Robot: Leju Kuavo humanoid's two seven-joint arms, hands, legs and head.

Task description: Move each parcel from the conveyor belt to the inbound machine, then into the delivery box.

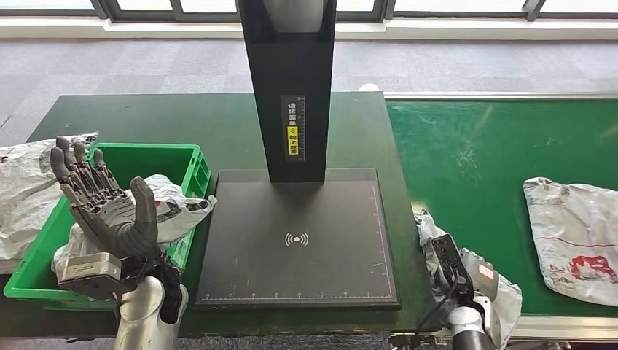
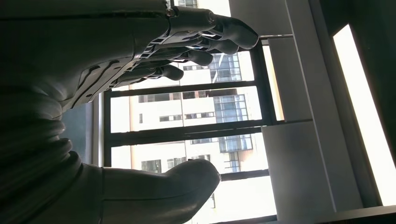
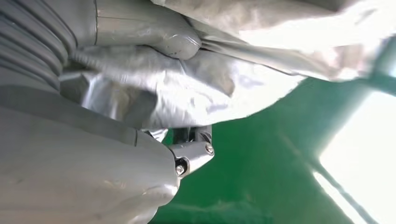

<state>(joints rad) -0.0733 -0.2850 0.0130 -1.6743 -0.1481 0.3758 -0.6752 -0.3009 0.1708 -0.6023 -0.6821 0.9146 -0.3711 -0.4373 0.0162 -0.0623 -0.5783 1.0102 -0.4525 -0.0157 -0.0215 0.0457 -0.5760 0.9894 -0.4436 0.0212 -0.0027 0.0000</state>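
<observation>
My right hand [image 1: 453,268] grips a grey plastic parcel [image 1: 503,292] at the near left edge of the green conveyor belt [image 1: 466,157]; in the right wrist view the thumb [image 3: 159,35] presses into the crinkled parcel [image 3: 187,88]. A second white parcel with red print [image 1: 576,237] lies further right on the belt. My left hand [image 1: 106,208] is raised, fingers spread and holding nothing, above the green delivery box [image 1: 191,169], which holds a white parcel [image 1: 178,208]. The black inbound machine platform [image 1: 299,240] with its scan mark lies between box and belt.
The machine's black column [image 1: 291,80] rises from the back of the platform. Another grey parcel [image 1: 25,186] lies on the dark table to the left of the box. Grey carpet and a window sill run behind the table.
</observation>
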